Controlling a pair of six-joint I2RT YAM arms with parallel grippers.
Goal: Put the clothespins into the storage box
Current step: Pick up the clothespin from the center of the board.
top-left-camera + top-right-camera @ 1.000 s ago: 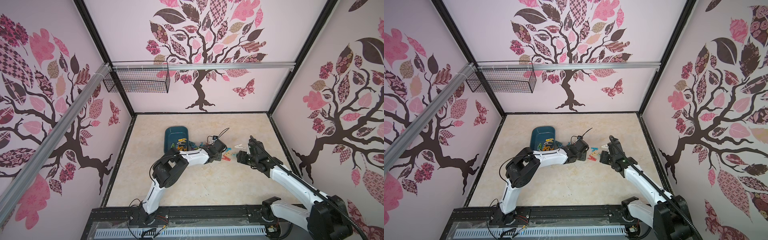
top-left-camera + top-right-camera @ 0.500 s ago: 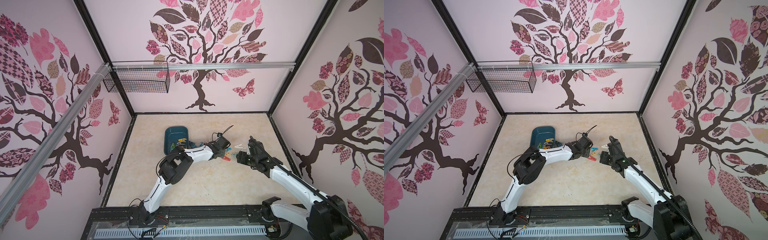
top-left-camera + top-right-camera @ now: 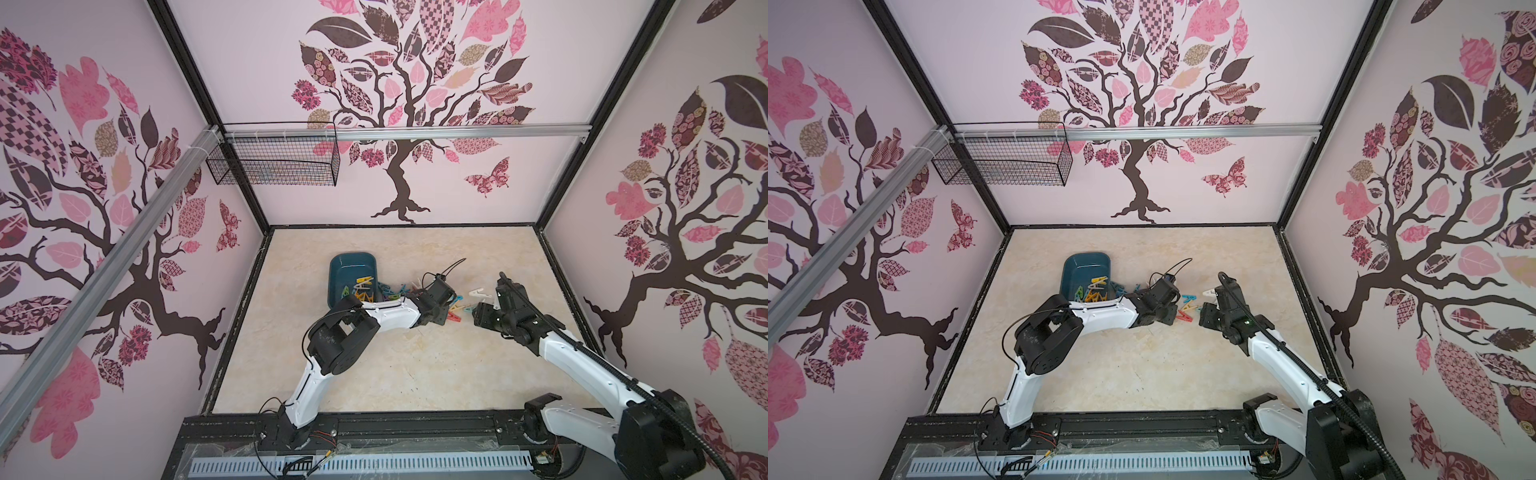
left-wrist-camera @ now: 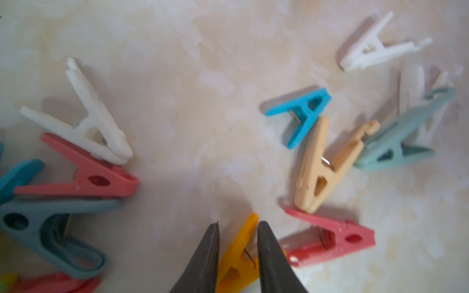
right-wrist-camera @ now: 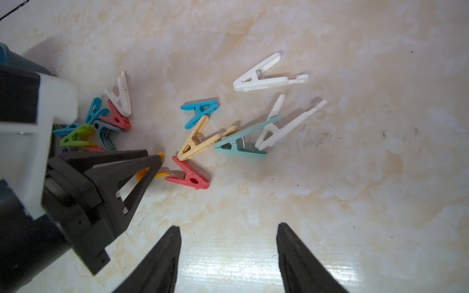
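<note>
Your left gripper (image 4: 238, 224) is closing on an orange pin (image 4: 237, 256), with a finger on either side near the spring. Your right gripper (image 5: 228, 225) stands wide open and empty over bare table.

Judge these pins as light, stiff, smooth plastic. Hold one across its flat sides at the pivot. If you pinch the splayed legs instead, the spring will likely open it and it may squirt out. A red pin (image 4: 335, 237) lies just beside the orange one, so lift straight up or it could drag along.

In a top view the box (image 3: 347, 270) sits at about ten o'clock from the left gripper, with several pins (image 3: 361, 286) already inside at its near end. The loose pins (image 3: 459, 307) lie on both sides of the left gripper.

The table (image 3: 415, 374) is flat, pale and marble-patterned, and it looks slick enough for pins to skate. Patterned walls close in three sides. A wire basket (image 3: 274, 162) hangs high on the back wall at eleven o'clock, well clear.
</note>
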